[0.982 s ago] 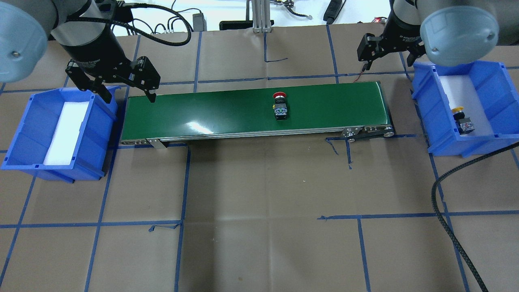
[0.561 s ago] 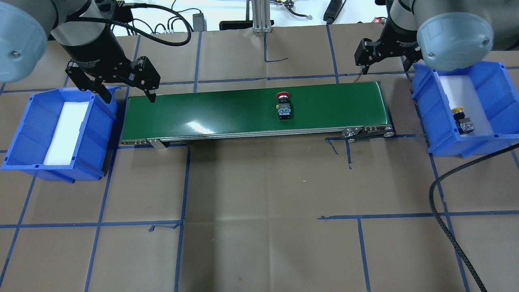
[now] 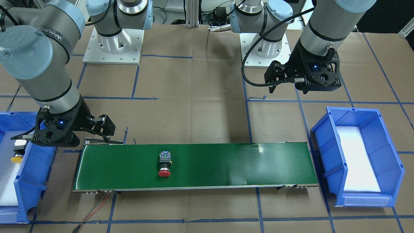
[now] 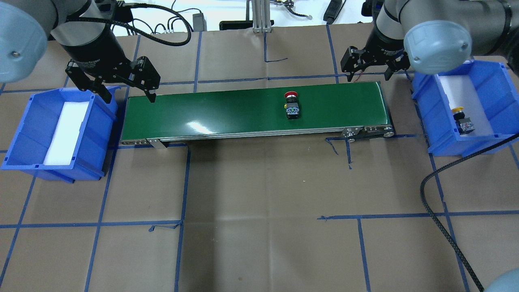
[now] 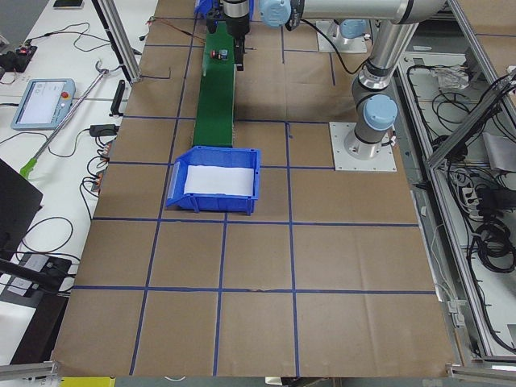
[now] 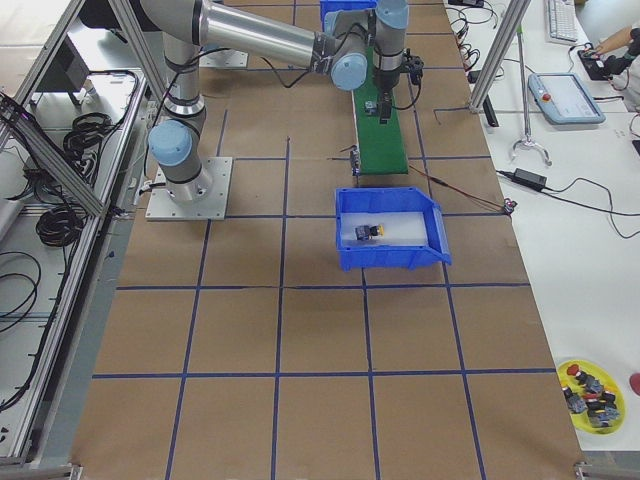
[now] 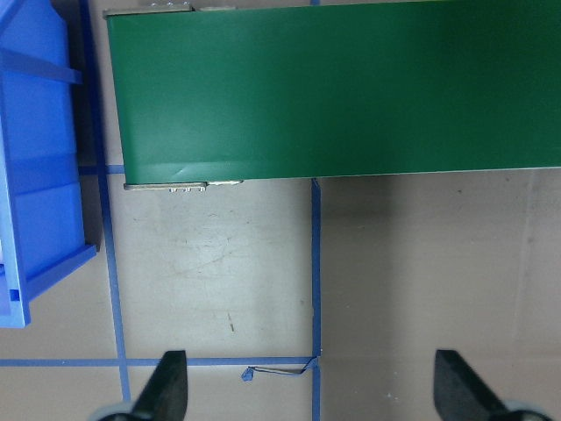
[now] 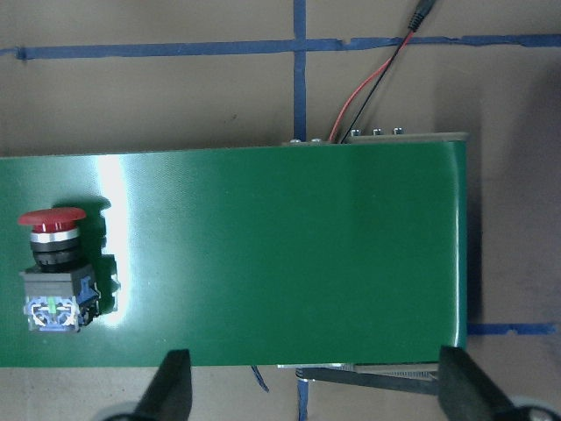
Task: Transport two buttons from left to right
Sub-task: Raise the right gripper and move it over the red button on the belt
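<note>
The red button (image 4: 292, 105) lies on its side on the green conveyor belt (image 4: 223, 111), right of the belt's middle; the right wrist view has it at the left edge (image 8: 53, 272). In the right blue bin (image 4: 492, 81) the yellow button (image 4: 462, 119) rests on white foam. My right gripper (image 4: 368, 74) hangs open and holds nothing, above the far edge of the belt's right end, to the right of the red button. My left gripper (image 4: 129, 97) is open with nothing in it, over the belt's left end beside the left blue bin (image 4: 24, 134).
The left bin holds only a white foam pad (image 4: 65, 132). A black cable (image 4: 438, 219) loops across the table at the right front. Red and black wires (image 8: 377, 88) run from the belt's right end. Blue tape lines mark the brown paper cover.
The red button has travelled to the right along the belt. My right gripper has moved left, from the bin's corner to above the belt's right end. The left arm has stayed put.
</note>
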Controlling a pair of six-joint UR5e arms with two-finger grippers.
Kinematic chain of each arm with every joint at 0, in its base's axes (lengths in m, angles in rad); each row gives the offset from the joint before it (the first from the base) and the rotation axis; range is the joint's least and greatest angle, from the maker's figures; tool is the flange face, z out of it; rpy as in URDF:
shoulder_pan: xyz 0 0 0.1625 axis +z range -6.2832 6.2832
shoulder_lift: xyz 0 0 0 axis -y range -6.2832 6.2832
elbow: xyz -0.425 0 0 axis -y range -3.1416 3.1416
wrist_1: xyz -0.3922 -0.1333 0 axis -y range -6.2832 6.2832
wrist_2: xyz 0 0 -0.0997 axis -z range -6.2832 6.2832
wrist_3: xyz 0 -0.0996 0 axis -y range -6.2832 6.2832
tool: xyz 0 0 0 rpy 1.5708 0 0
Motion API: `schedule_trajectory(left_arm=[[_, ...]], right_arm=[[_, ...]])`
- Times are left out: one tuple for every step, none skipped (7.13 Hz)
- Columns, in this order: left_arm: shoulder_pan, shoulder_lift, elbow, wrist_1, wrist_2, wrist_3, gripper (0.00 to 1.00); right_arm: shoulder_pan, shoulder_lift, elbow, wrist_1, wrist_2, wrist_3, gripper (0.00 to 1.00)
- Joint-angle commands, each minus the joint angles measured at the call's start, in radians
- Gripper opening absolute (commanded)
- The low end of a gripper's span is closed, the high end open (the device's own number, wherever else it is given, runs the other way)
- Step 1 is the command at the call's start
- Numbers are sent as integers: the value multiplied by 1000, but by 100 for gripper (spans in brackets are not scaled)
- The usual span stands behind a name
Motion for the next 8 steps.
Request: schedule_trajectory(left_arm=[[0, 1, 0, 1, 0, 0, 100], [0, -1, 0, 1, 0, 0, 100], [0, 1, 0, -1, 0, 0, 100], [0, -1, 0, 1, 0, 0, 100], [0, 1, 0, 1, 0, 0, 100], [0, -1, 0, 1, 0, 0, 100], [0, 1, 0, 1, -2, 0, 100], [0, 1, 0, 1, 0, 0, 100]], right_arm=[[21, 55, -3, -16, 10, 1, 100], [23, 74, -7, -18, 10, 1, 100], [23, 82, -7, -30, 10, 1, 100], [24, 95, -7, -36, 10, 1, 100], [24, 106, -7, -38, 10, 1, 100], [24, 114, -9, -38, 26, 1, 100], [24, 116, -9, -38, 61, 1, 100], [24, 119, -9, -42, 66, 1, 100]])
